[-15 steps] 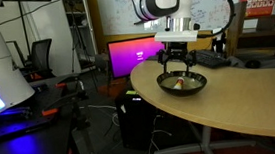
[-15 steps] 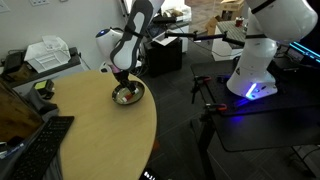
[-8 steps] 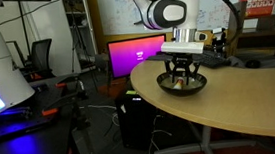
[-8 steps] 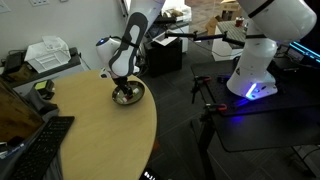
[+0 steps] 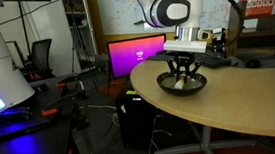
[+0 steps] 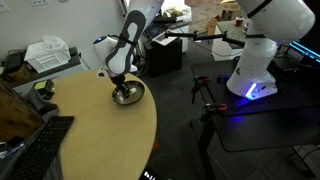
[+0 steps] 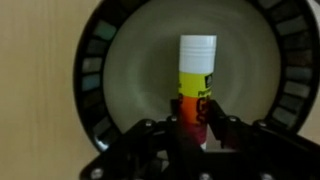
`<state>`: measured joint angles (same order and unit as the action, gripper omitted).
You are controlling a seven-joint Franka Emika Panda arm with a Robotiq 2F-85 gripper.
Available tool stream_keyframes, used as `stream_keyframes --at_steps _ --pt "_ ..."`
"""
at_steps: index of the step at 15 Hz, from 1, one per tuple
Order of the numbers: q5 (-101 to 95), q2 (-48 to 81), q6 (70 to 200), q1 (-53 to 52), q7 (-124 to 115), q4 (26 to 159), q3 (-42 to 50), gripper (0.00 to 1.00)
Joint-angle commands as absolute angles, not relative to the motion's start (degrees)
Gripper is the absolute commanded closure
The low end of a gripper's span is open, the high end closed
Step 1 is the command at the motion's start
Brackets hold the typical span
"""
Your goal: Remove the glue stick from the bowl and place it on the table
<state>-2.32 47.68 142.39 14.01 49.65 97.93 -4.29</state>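
Observation:
In the wrist view the glue stick (image 7: 196, 75) lies inside the bowl (image 7: 120, 70), white cap pointing away, yellow then reddish-orange body toward me. My gripper (image 7: 193, 122) is shut on its orange end, one black finger on each side. The bowl is dark-rimmed with a pale olive inside. In both exterior views the bowl (image 5: 166, 83) (image 6: 137, 95) sits near the curved edge of the tan table (image 5: 230, 104) (image 6: 100, 135), with my gripper (image 5: 184, 75) (image 6: 122, 90) reaching straight down into it. The stick is small but visible there.
A keyboard (image 6: 45, 145) lies on the table far from the bowl. A lit monitor (image 5: 136, 55), office chairs and my own white robot base (image 6: 262, 60) stand beyond the table edge. Bare tabletop (image 7: 35, 90) surrounds the bowl.
The gripper has lowered into the bowl and its fingers have gone from open to shut on the glue stick. The bowl has stayed in place.

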Motion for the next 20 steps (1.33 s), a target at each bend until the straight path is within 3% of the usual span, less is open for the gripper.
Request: stream_keyframes --at_steps 1,8,20 --pt "-3.2 43.8 140.4 16.1 51.1 98.8 -5.6 0.92" --pt "-10.2 46.3 140.4 14.1 49.7 88.5 -1.5 0.92" --pt "-11.0 72.3 131.2 14.4 50.5 52.5 -0.2 0.92"
